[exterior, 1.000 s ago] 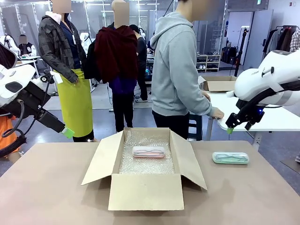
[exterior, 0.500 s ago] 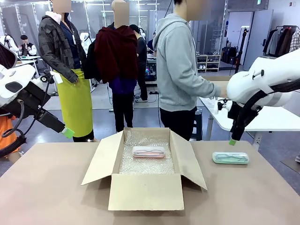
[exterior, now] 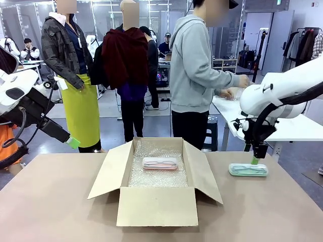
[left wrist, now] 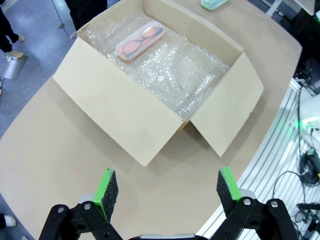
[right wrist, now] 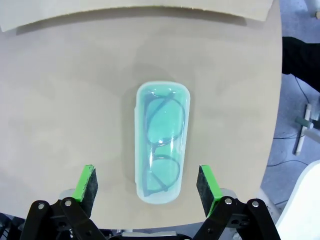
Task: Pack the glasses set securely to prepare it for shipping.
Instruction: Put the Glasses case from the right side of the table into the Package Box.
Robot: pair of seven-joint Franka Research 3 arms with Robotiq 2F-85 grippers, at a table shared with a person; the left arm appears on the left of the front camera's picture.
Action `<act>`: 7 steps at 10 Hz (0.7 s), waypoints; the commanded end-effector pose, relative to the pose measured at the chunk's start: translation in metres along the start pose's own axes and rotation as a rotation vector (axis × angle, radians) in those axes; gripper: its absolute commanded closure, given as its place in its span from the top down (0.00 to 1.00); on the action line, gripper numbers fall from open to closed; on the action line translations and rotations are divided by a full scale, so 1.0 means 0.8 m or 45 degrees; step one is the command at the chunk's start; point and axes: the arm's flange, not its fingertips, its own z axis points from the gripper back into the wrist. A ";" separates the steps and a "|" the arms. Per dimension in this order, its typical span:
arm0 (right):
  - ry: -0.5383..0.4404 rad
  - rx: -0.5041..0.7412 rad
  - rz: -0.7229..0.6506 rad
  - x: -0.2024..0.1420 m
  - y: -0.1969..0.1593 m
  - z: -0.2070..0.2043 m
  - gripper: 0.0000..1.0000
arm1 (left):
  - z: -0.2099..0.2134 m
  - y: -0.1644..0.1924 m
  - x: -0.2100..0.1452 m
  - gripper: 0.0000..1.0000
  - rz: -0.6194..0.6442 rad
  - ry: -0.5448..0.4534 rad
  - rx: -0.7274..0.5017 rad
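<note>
Across the tan table (exterior: 50,201), with people (exterior: 197,75) standing beyond, left tool (left wrist: 166,183) and right tool (right wrist: 146,181) gape empty.

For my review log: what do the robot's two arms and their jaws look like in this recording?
The left arm and right arm have smooth, rounded white shells, with black cables looping outside them. The left arm's shell carries a dark oval inset. The jaws are black bolted linkages tipped with bright green pads.

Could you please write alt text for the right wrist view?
A mint green glasses case lies flat on the tan table, centred between the right gripper's open, green-padded fingers. A cardboard box flap runs along the top.
</note>
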 end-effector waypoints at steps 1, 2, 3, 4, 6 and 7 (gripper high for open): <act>0.038 -0.015 -0.067 0.003 -0.010 -0.015 1.00 | 0.002 0.001 0.000 1.00 -0.009 -0.012 -0.020; 0.053 -0.017 -0.088 0.001 -0.011 -0.027 1.00 | 0.002 0.001 0.000 1.00 -0.009 -0.012 -0.020; 0.064 -0.019 -0.090 -0.001 -0.013 -0.037 1.00 | 0.002 0.001 0.000 1.00 -0.009 -0.012 -0.020; 0.084 -0.018 -0.093 0.000 -0.014 -0.045 1.00 | 0.002 0.001 0.000 1.00 -0.009 -0.012 -0.020; 0.083 -0.014 -0.111 -0.003 -0.014 -0.060 1.00 | 0.002 0.001 0.000 1.00 -0.009 -0.012 -0.020; 0.074 -0.003 -0.127 -0.005 -0.015 -0.070 1.00 | 0.002 0.001 0.000 1.00 -0.009 -0.012 -0.020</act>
